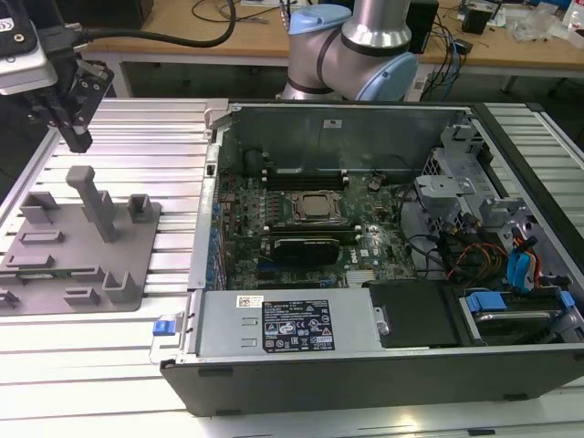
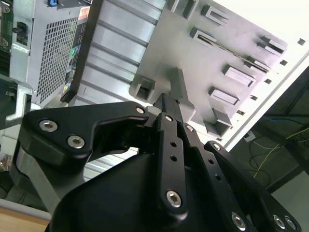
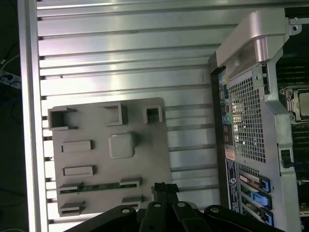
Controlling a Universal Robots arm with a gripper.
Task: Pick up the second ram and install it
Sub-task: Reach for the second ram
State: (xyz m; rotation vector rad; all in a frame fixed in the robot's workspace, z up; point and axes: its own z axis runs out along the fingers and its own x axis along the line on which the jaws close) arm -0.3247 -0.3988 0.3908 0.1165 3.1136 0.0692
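Pincer [image 1: 78,139] clenched, fingers pressed together with nothing between them, hanging above the far end of grey holder tray [image 1: 137,265] at the exterior view's left. Not touching the tray. Second ram [image 3: 99,186] is a thin green stick lying on its long edge in a slotted row of the tray, both ends seated in small grey brackets, apart from the pincer. In the first wrist view the pincer tips [image 3: 162,186] sit near the tray edge just beyond one end of the ram. In the second wrist view the closed tips [image 2: 164,99] line up in front of the tray's tall upright post [image 2: 176,83]. Tray rests flat on ribbed metal desk [image 1: 109,365]. Open computer case [image 1: 301,379] lies on the desk just beside the tray, toward the exterior view's right, motherboard [image 1: 242,196] exposed, processor socket [image 1: 316,208] near its middle. Arm base [image 1: 351,46] stands behind the case.
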